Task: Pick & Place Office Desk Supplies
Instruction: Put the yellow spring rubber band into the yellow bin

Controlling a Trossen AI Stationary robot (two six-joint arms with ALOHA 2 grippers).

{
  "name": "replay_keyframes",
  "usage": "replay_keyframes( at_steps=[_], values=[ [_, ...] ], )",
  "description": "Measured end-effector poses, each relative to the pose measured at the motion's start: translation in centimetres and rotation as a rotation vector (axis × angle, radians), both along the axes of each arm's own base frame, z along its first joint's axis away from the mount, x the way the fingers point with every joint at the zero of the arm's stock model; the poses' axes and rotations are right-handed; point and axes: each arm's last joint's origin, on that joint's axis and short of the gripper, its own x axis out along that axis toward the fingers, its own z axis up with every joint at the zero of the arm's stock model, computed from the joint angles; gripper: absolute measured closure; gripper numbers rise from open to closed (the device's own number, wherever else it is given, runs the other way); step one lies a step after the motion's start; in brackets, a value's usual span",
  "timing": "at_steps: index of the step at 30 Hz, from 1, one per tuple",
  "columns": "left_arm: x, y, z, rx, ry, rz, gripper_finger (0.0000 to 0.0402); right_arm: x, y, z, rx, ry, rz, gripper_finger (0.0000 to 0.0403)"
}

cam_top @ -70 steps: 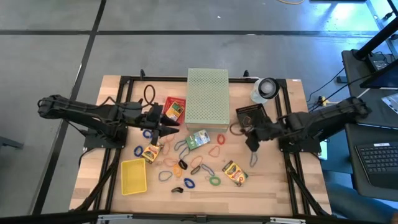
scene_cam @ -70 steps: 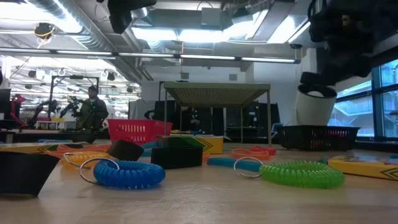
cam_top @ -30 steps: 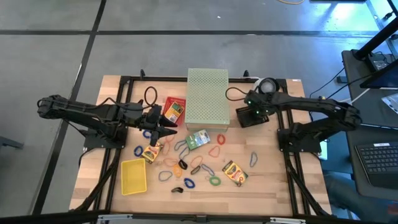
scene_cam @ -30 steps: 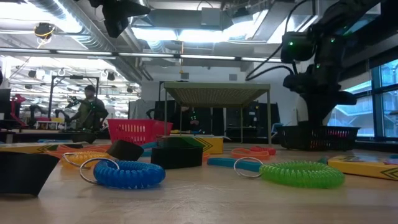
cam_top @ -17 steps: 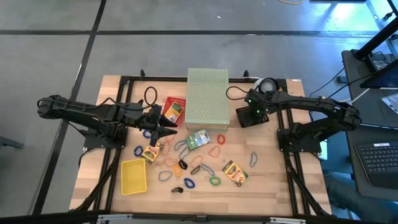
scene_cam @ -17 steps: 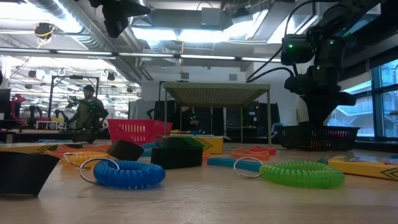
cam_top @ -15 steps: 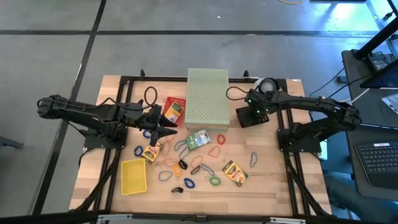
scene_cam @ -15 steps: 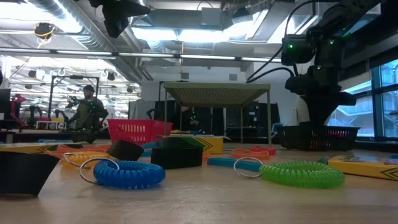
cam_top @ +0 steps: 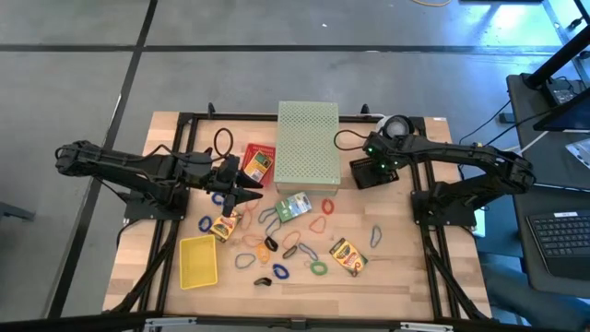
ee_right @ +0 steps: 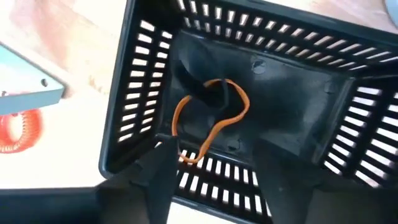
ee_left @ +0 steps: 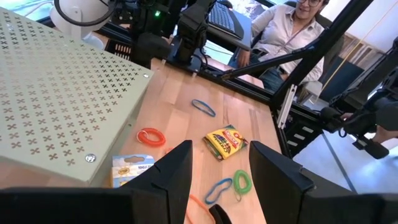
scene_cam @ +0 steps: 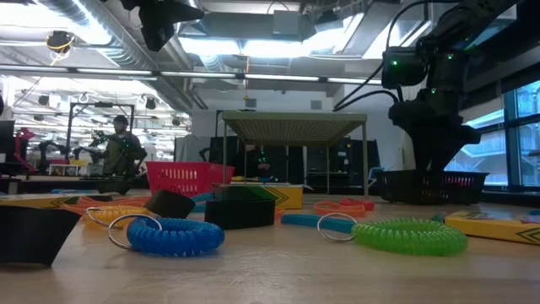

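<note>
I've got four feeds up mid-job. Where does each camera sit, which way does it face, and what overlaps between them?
High: above the table, straight down; both arms, left gripper near center-left.
Low: table height, level across; blue coil loop close, an arm above the black basket.
Left wrist: past its own open fingers toward the pale green perforated box.
Right wrist: down into the basket, open right gripper above an orange rubber band.
Shared: basket in high, low, right wrist.
</note>
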Motion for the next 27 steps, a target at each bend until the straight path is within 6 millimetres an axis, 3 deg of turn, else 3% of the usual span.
replay_keyframes(
  at_steps=[4,8,19,23,27],
  values=[
    [0.0,-0.1,0.0,-0.016,0.002,-0.016,0.0245,-0.1,-0.1,0.0,-0.029,0.011,-0.024,0.0171],
    [0.0,-0.2,0.0,-0.031,0.008,-0.06,0.0245,-0.3,0.2,0.7,-0.051,-0.02,-0.019,0.0177],
    [-0.4,-1.4,-1.4,-0.005,0.141,-0.171,0.0245,-2.3,2.8,5.2,-0.076,-0.307,0.043,0.0218],
    [0.2,-2.6,-2.4,0.034,0.199,-0.231,0.0245,-2.6,3.8,7.8,-0.074,-0.452,0.09,0.023],
    [1.1,-3.8,-3.7,0.092,0.263,-0.298,0.0245,-2.5,5.0,12.1,-0.108,-0.63,0.176,0.024]
  ],
)
